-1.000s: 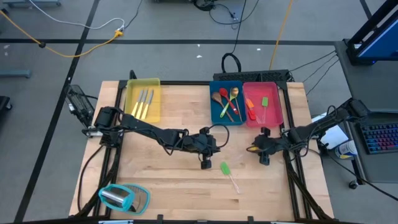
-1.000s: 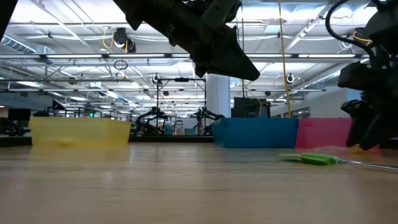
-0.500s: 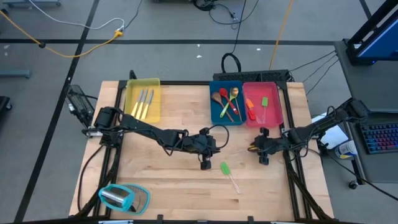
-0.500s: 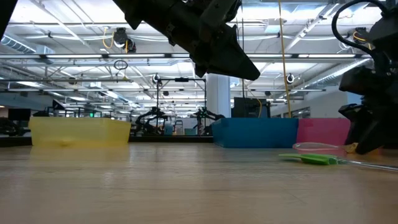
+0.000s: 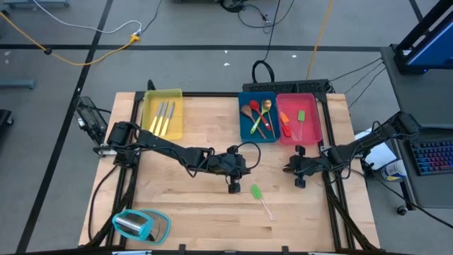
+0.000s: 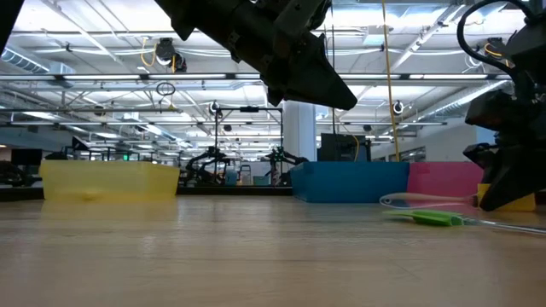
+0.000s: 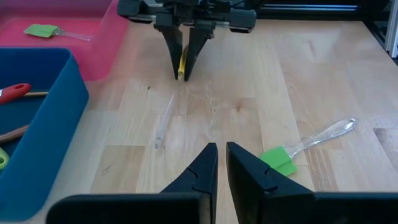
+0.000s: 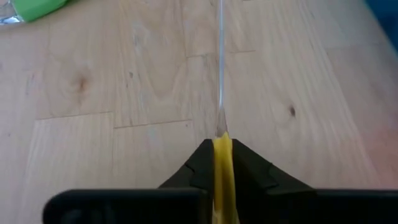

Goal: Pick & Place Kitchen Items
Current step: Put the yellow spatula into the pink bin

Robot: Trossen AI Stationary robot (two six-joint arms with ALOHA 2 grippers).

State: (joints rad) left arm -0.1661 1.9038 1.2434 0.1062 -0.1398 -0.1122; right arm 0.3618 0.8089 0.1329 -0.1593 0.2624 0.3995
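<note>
The table (image 5: 177, 205) is of light wood planks and stands on a grey floor with cables and tape lines. At its far edge are a yellow tray (image 5: 163, 113) with silver cutlery (image 5: 164, 116), a blue tray (image 5: 257, 115) with wooden, gold, green and red spoons (image 5: 259, 117), and a pink tray (image 5: 299, 117) with small spatulas (image 5: 291, 119). A teal-and-clear object (image 5: 141, 225) lies at the near left corner. In the low view the room behind is a big hall with ceiling lights and more equipment.

The right gripper (image 5: 290, 167) is low over the table, just in front of the pink tray, clenched on a yellow spatula (image 8: 222, 163); the clear handle (image 7: 163, 119) points away from the fingers and lies low over the wood. The left gripper (image 7: 221, 163) hovers near the table middle with its fingers almost together and nothing between them. A green spatula (image 5: 259, 197) lies on the table between the two grippers, a little nearer to the front edge.

Compared with one second ago, the right gripper has moved a little down toward the table top, and the clear handle now shows in the low view. The left arm has not moved.
</note>
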